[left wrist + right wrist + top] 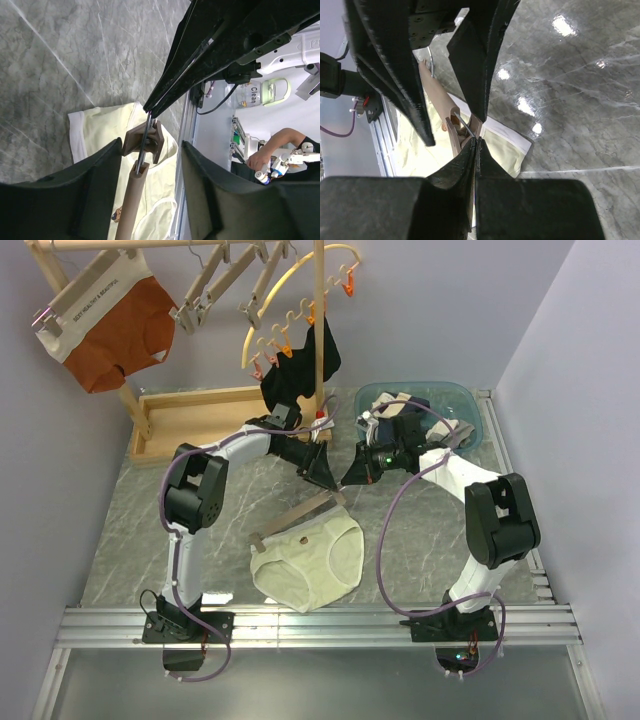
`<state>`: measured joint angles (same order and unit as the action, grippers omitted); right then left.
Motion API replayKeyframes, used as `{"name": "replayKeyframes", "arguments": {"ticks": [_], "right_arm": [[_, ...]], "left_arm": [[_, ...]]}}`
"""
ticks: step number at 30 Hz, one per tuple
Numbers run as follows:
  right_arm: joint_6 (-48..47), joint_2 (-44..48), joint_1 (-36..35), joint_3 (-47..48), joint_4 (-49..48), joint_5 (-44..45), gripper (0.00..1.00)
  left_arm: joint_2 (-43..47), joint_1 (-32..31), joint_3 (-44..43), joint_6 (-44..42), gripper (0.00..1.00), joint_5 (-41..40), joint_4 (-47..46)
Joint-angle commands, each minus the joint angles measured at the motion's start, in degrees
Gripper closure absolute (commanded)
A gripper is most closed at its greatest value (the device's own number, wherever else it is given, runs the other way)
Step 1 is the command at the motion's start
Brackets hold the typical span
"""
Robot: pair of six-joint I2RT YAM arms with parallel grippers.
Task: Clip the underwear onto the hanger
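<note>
**Clip step: seat the waistband in the end clip of the straight flat light-wood bar hanger.**
The pale cream-yellow briefs lie flat on the grey marble tabletop, waistband under the hanger. The right tool, fingers together, appears to pinch the metal wire at the hanger's brown clip. The left tool stands apart astride that clip. Hold the wire steady and squeeze squarely, with fabric between the clip's halves.

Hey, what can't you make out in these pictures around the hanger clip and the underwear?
- Left wrist view: whether the underwear sits inside the clip; the clip's own body hides its mouth.
- Top view: the hanger's right end, covered by the left hand and right hand.
- Right wrist view: the clip's base, behind that hand's own fingers.
</note>
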<state>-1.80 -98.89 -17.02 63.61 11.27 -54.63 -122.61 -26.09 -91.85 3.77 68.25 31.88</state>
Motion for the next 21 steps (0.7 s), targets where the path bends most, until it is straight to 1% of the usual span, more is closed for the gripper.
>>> {"name": "replayKeyframes", "arguments": {"ticks": [1,5,6,8,9,11,12,14,19,20,21], "right_arm": [[-0.8,2.4,-0.5,1.1,-0.3,0.1,1.00],[-0.7,2.3,-0.6,1.2,-0.1,-0.1,1.00],[-0.7,2.3,-0.6,1.2,0.0,-0.1,1.00],[-0.7,2.2,-0.6,1.2,0.0,-0.2,1.00],[-0.7,2.3,-0.7,1.2,0.1,-0.2,1.00],[-0.7,2.3,-0.7,1.0,0.0,-0.2,1.00],[-0.7,2.3,-0.7,1.0,0.0,-0.2,1.00],[-0.6,2.2,-0.7,1.1,-0.1,-0.5,1.00],[-0.3,1.9,-0.7,1.2,0.1,-0.8,1.00],[-0.1,1.9,-0.7,1.1,-0.1,-0.8,1.00],[0.0,1.9,-0.7,1.1,0.0,-0.8,1.00]], "left_arm": [[0.7,-0.5,-0.6,-1.2,0.47,1.5,-0.2],[0.6,-0.4,-0.8,-1.0,0.56,2.1,-0.3],[0.5,-0.5,-0.9,-0.9,0.61,2.2,-0.6],[0.6,-0.5,-0.7,-0.4,0.67,2.2,-1.4],[0.7,-0.5,-0.5,-0.2,0.74,2.3,-1.6],[0.5,-0.5,-0.4,-0.1,0.81,2.8,-1.9],[0.5,-0.5,-0.8,-0.5,0.90,2.9,-1.6],[0.4,-0.6,-1.0,-1.1,0.99,2.7,-0.8],[1.2,-0.6,0.3,-1.6,1.00,2.3,-1.6],[1.1,-0.7,-0.6,-2.3,0.97,2.2,-0.9],[0.4,-0.8,-1.1,-2.7,0.79,2.1,0.9]]}}
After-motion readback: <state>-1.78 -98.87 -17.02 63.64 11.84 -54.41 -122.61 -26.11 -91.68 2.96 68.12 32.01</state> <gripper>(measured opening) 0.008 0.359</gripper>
